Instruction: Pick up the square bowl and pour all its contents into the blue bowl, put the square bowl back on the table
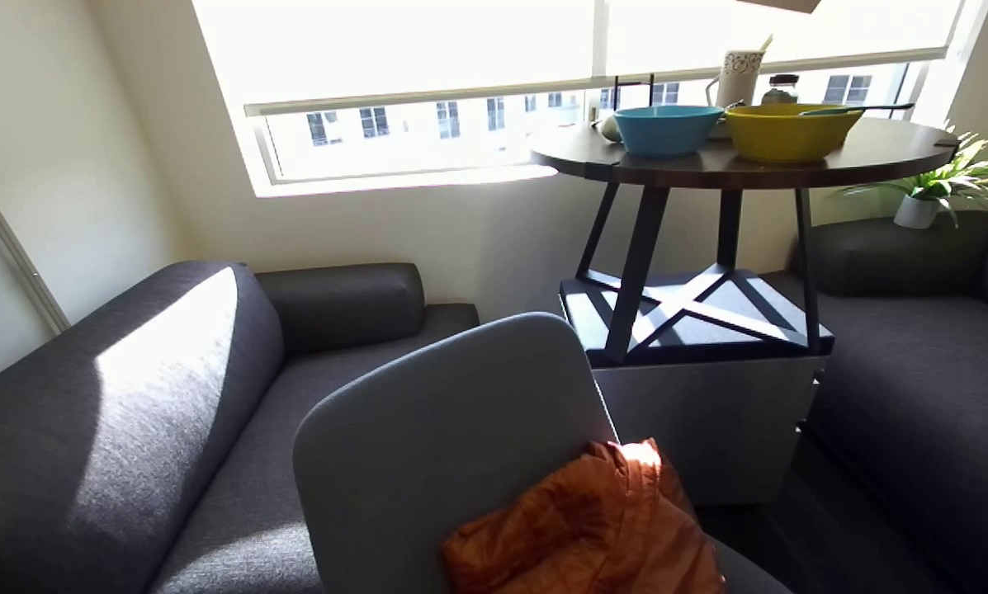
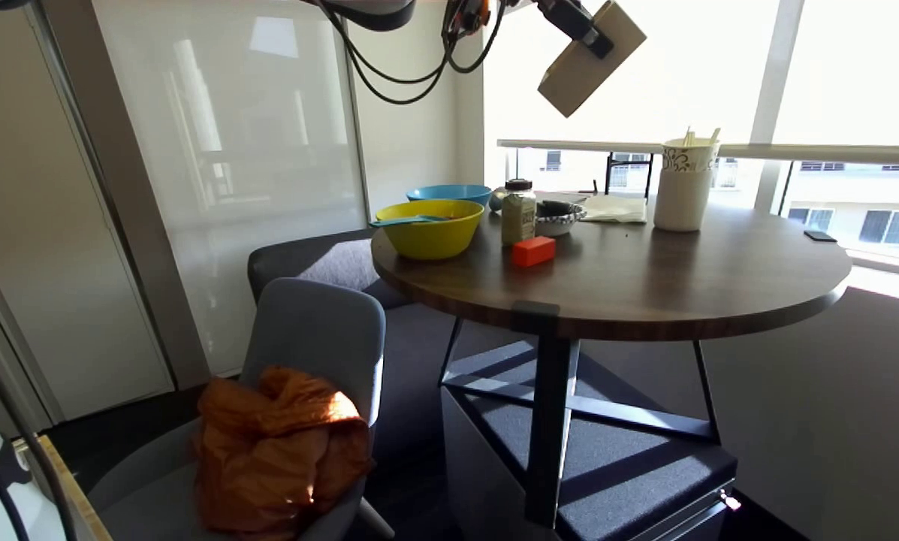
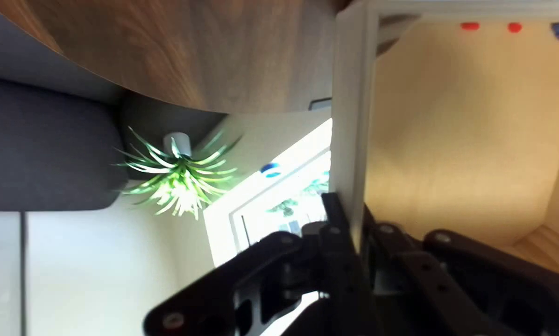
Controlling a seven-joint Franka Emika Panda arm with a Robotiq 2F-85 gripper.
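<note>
The square bowl, a tan boxy container, is held tilted in the air high above the table point(image 2: 644, 289). It shows in an exterior view point(image 2: 584, 71), and only a corner of it shows at the top edge of an exterior view point(image 1: 787, 3). In the wrist view its pale wooden inside point(image 3: 456, 126) fills the right, with a few small red and blue pieces near its far edge. My gripper point(image 3: 349, 219) is shut on one side wall of it. The gripper also shows in an exterior view point(image 2: 598, 45). The blue bowl point(image 1: 667, 132) stands on the table beside the yellow bowl and is partly hidden behind it here point(image 2: 449, 193).
The yellow bowl point(image 2: 430, 234) holds a teal utensil. A spice jar point(image 2: 519, 218), a red block point(image 2: 533, 252), a small patterned bowl point(image 2: 558, 219), a napkin point(image 2: 614, 209) and a tall white cup point(image 2: 682, 195) stand on the table. A grey chair point(image 1: 436, 429) with an orange jacket is nearby.
</note>
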